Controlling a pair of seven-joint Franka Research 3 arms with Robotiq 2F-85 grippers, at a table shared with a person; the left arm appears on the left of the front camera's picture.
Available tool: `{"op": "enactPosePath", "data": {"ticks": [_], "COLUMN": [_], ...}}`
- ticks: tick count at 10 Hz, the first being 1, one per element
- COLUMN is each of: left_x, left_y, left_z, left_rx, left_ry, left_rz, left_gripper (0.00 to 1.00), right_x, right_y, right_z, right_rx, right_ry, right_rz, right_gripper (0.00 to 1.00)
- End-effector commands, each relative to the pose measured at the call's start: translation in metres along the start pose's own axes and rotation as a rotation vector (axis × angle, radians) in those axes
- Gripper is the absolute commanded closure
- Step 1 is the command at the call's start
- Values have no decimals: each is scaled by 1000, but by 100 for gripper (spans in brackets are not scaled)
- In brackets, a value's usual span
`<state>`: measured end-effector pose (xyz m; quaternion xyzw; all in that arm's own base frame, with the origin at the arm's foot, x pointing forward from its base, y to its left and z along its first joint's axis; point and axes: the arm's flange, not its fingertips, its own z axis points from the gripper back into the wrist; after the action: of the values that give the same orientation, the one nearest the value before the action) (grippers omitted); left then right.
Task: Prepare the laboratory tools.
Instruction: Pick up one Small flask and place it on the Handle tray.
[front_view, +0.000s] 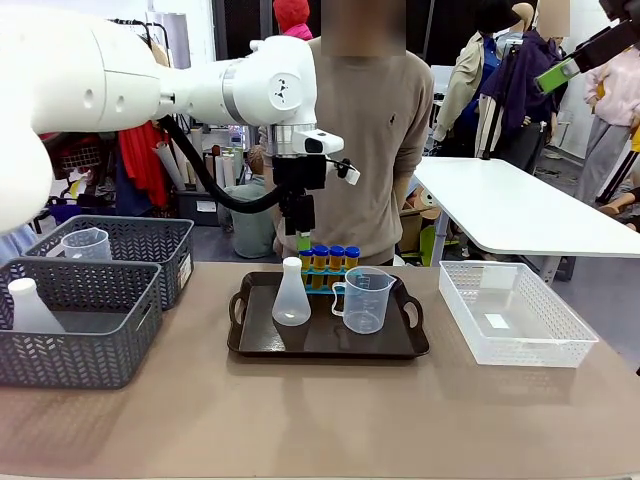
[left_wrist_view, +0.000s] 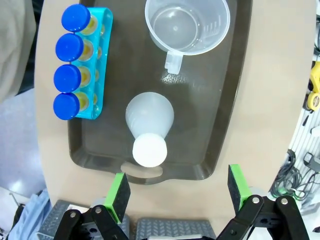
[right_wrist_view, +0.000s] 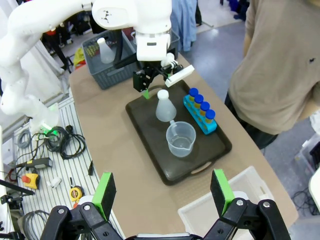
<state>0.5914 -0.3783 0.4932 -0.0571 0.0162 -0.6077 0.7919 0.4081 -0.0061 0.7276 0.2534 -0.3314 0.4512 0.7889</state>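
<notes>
Above tray's (left_wrist_view: 227, 120) left end, open left pincer (left_wrist_view: 179, 194)

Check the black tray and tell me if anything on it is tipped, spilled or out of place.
Nothing stands out. On the black tray the white conical flask stands upright, the clear beaker looks empty, and all four capped tubes sit in the blue rack. No spill shows.

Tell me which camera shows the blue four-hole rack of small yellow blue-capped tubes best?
The left wrist view: it looks straight down on the blue four-hole rack, close, all four caps distinct. The front view shows it partly behind the flask and beaker; the right wrist view shows it small but unobstructed.
</notes>
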Motion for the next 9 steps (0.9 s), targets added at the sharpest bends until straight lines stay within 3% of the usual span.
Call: {"op": "enactPosePath", "data": {"ticks": [1,7,9], "left_x": [2,2,-32], "left_y": [3,2,-10], "left_z": [-2,-6,36], "left_rx": [8,-4,12], "left_ry": [4,2,-49], "left_rz": [-10,-1,-61], "left_gripper": [0,0,0], "right_x": [2,2,2], "right_y": [2,2,2], "right_z": [0,0,0], "right_rx": [5,5,5], "right_ry": [-10,-10,-10], "right_rz": [-2,-2,-2], "right_gripper": [0,0,0]}}
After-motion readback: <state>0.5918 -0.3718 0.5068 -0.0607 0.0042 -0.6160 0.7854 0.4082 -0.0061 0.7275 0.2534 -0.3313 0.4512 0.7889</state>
